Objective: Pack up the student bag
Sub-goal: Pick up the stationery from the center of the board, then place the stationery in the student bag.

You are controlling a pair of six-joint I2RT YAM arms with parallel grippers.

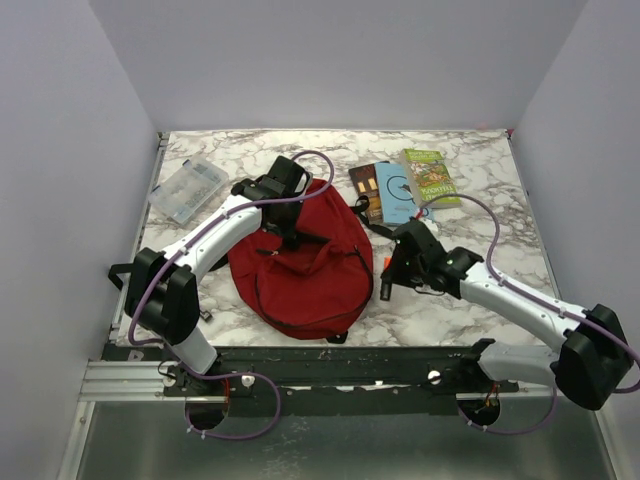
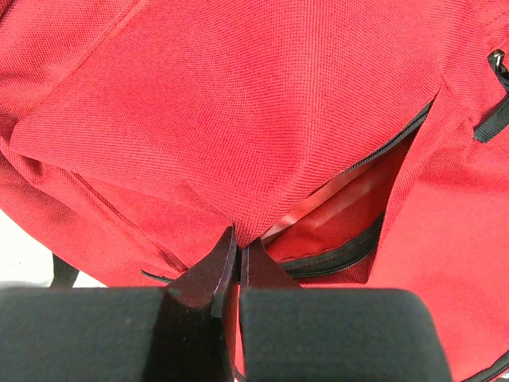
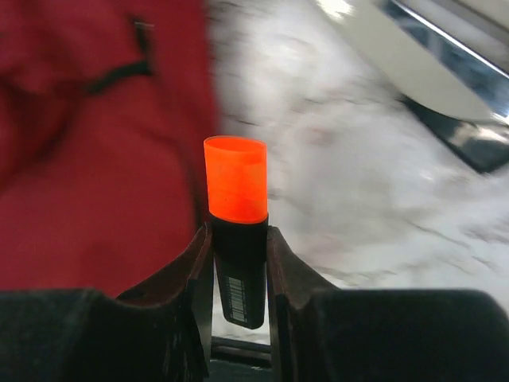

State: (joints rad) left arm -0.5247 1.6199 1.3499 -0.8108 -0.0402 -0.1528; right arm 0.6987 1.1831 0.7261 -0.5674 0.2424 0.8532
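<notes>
The dark red student bag [image 1: 300,270] lies in the middle of the marble table. My left gripper [image 1: 291,229] is over its top and shut on the edge of the bag's flap [image 2: 238,127], holding it up so the zipper opening [image 2: 350,231] gapes. My right gripper [image 1: 386,272] is beside the bag's right edge, shut on a highlighter with a black body and an orange cap [image 3: 235,181]. The highlighter [image 1: 385,265] is beside the bag [image 3: 87,159].
A clear plastic case [image 1: 188,189] lies at the back left. Three booklets, dark [image 1: 366,190], light blue [image 1: 395,192] and green [image 1: 430,176], lie at the back right. The table's metal front rail [image 1: 330,360] runs below the bag.
</notes>
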